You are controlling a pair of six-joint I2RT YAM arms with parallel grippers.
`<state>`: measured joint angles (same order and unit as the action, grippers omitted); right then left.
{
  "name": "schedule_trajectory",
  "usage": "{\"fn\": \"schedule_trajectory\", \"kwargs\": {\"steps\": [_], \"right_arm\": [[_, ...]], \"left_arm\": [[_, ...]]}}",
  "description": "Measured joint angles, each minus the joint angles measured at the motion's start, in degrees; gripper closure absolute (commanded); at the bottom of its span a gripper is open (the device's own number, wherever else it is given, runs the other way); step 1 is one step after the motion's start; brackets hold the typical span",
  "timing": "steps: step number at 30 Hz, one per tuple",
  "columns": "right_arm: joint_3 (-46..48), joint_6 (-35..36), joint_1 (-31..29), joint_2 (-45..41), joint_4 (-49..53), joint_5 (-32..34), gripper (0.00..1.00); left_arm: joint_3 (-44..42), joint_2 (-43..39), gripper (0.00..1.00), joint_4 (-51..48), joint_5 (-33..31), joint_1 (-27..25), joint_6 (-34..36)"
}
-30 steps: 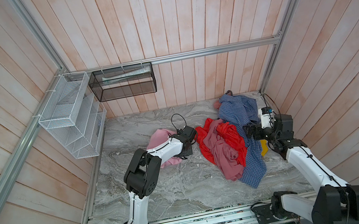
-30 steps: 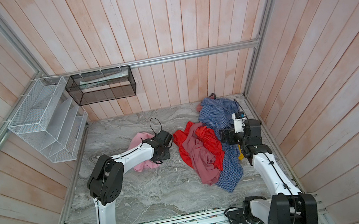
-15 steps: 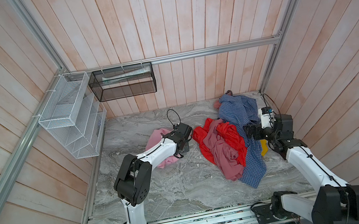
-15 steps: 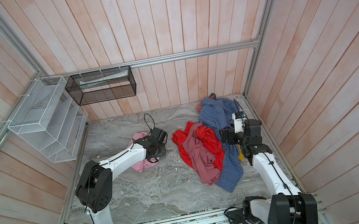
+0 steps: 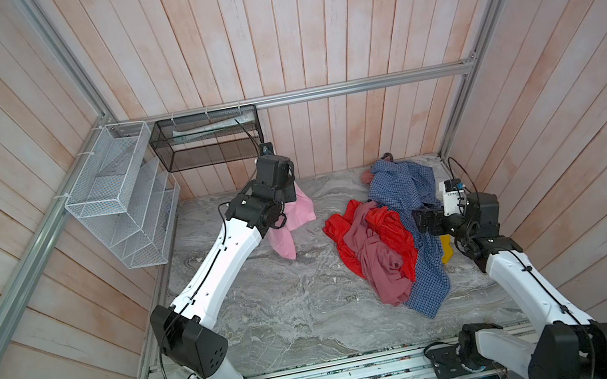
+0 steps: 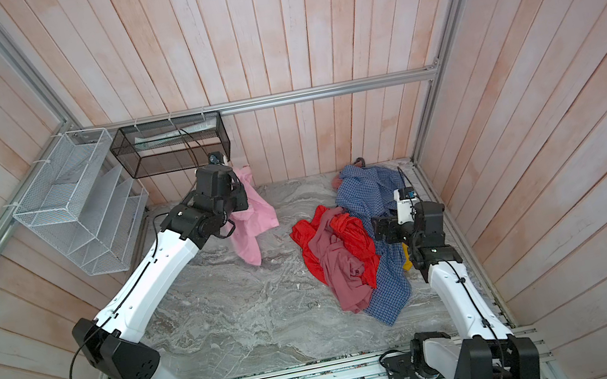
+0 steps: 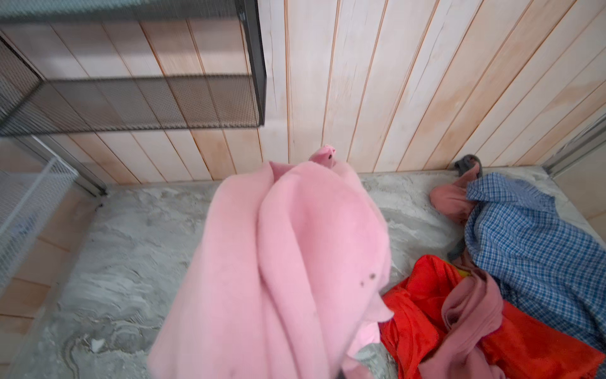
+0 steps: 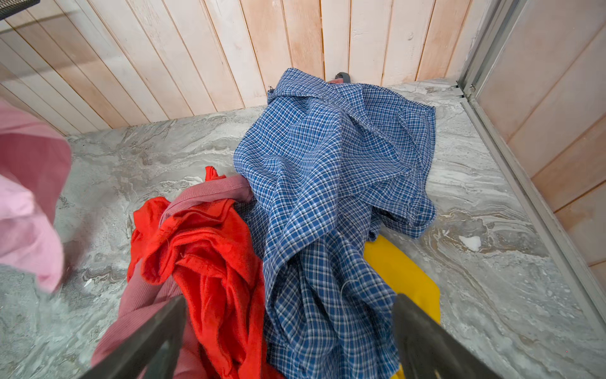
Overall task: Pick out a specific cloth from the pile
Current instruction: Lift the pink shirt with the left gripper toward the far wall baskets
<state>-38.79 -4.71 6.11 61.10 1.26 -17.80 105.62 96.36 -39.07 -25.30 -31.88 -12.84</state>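
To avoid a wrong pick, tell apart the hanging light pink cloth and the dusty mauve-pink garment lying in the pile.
The light pink fleecy cloth is pale; the dusty mauve-pink ribbed garment is darker and duller. The pink cloth hangs from the left claw; the mauve garment lies crumpled on the grey marble table. The pink cloth hangs alone; the mauve garment is tangled with the bright red garment. Both are plain, pinkish, soft.

The left gripper (image 6: 237, 179) is gripping the cloth (image 6: 255, 224) and holding it above the worktop (image 6: 231, 317) near the back left corner, with the light pink fabric hanging down. The pile (image 6: 348, 258) is lying along the right edge, well apart from the cloth, and the right gripper (image 6: 382, 229) is hovering over it.
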Motion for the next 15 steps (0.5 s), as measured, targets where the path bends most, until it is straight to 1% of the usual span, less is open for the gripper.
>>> {"fn": "schedule_trajectory", "kwargs": {"steps": [5,8,11,15], "right_arm": [[0.0,-0.09,-0.02,-0.04,0.0,0.0,0.02],[0.0,-0.17,-0.02,-0.04,0.0,0.0,0.02],[0.0,-0.2,-0.02,-0.11,0.0,0.02,0.02],[0.0,-0.17,-0.02,-0.63,0.02,0.28,0.02]], "left_arm": [[6.62,0.0,1.0,0.85,-0.66,2.1,6.05],[7.1,-0.22,1.0,3.74,0.87,4.59,8.11],[4.26,-0.63,1.0,8.17,3.98,8.04,8.76],[-4.33,-1.73,1.0,15.96,8.81,12.44,8.74]]}}
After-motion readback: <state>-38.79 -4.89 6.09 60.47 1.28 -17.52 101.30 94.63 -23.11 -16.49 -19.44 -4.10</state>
